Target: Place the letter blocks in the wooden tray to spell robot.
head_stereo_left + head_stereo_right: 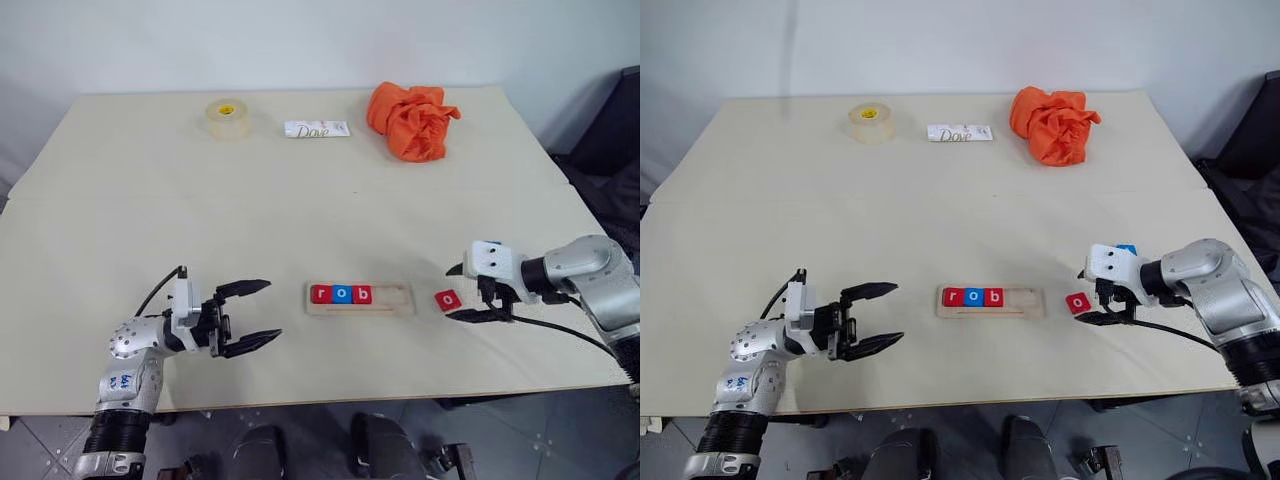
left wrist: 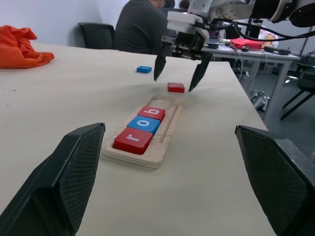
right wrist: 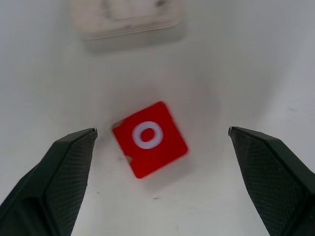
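My right fingers (image 3: 64, 182) are spread wide and grasp nothing; they hang just above the desk (image 1: 150, 220) near its right edge, one on each side of a red letter block marked o (image 3: 149, 137), which lies flat and turned a little askew, apart from both fingers. My right gripper (image 1: 468, 292) points down and inward over that block. Just beyond it toward the middle of the desk lies the wooden tray (image 1: 395, 299), close to the near edge, with three letter blocks seated side by side in its left part: a red r (image 1: 320, 294), a blue o (image 1: 342, 294) and a red b (image 1: 363, 294), touching one another, the right part of the groove bare. A blue block (image 2: 144, 69) lies further toward the right edge, beyond my right wrist; its letter I cannot read. My left gripper (image 1: 245, 317) hovers near the near edge, left of the tray and apart from it, fingers released and wide, pointing toward the tray. Along the far edge sit a roll of tape (image 1: 227, 117), a white Dove packet (image 1: 317, 129) and a crumpled orange cloth (image 1: 410, 120).
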Controlling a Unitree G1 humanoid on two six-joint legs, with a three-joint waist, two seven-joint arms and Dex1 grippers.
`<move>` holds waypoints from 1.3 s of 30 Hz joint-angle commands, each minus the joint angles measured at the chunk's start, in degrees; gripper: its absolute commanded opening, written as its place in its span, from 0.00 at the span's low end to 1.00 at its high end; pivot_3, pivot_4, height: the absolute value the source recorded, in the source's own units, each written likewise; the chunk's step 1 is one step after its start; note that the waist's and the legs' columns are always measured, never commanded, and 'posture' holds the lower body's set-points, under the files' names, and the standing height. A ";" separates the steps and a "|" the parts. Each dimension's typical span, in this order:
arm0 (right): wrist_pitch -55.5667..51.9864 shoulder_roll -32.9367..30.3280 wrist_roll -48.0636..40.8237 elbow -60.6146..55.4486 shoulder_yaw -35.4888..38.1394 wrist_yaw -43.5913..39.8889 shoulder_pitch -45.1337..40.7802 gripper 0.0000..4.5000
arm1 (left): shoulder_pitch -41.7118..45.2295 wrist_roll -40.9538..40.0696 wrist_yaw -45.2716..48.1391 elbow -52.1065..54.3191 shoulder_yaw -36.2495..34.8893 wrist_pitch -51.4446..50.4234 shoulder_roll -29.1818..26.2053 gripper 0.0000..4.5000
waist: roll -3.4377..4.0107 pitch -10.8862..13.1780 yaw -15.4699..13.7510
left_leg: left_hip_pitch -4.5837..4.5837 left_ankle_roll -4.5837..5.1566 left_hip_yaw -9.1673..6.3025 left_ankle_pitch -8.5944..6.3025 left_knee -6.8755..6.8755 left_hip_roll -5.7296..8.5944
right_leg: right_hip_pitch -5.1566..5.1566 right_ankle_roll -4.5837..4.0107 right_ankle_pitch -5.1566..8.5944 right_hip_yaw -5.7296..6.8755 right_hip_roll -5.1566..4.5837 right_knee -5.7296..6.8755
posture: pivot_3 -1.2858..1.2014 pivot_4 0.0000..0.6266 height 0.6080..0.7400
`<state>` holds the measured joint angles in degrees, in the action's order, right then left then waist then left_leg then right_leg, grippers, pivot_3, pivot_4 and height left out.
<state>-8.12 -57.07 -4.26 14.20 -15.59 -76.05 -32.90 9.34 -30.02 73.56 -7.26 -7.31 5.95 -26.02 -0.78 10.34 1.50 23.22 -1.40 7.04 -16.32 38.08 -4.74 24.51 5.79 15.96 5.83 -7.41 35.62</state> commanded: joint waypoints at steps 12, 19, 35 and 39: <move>-2.19 1.14 -0.70 -0.31 3.09 -5.81 -3.92 0.32 | -1.66 -1.04 -1.58 2.92 -0.61 0.49 0.08 1.00 | 0.00 0.00 0.02 | -0.02 -0.03 -0.01 0.01 0.06 -0.01 | -0.01 -0.04 -0.03 0.00 -0.01 0.07 | 0.52 0.24 1.00; -25.73 3.08 -4.77 -15.22 3.29 -3.48 -8.70 0.32 | 0.67 -0.98 0.91 0.21 -0.37 0.60 -0.28 1.00 | 0.05 0.02 0.04 | -0.02 -0.04 -0.04 0.02 0.06 -0.04 | 0.04 -0.07 -0.02 0.00 0.00 0.12 | 0.52 0.24 1.00; -29.19 10.62 -0.01 -17.58 -7.21 3.07 -10.37 0.32 | 0.43 -1.04 1.28 1.14 -1.27 0.80 -0.67 1.00 | 0.05 0.02 0.13 | 0.04 -0.02 -0.02 -0.02 0.06 -0.02 | 0.06 -0.10 -0.01 0.03 0.00 0.09 | 0.52 0.24 1.00; -27.26 11.64 1.40 -15.03 -8.42 3.06 -11.30 0.32 | -1.52 -1.15 0.54 2.86 -1.81 0.70 -0.86 1.00 | 0.05 0.02 0.13 | 0.04 -0.03 -0.01 -0.02 0.06 -0.03 | 0.07 -0.10 0.00 0.01 0.00 0.11 | 0.52 0.24 1.00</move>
<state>-36.74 -45.75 -3.34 -0.85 -24.36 -72.96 -42.85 8.23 -30.03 74.52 -6.80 -8.12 6.17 -26.34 -0.73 10.35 1.63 23.25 -1.42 7.02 -16.34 38.14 -4.77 24.57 5.69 15.96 5.85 -7.40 35.74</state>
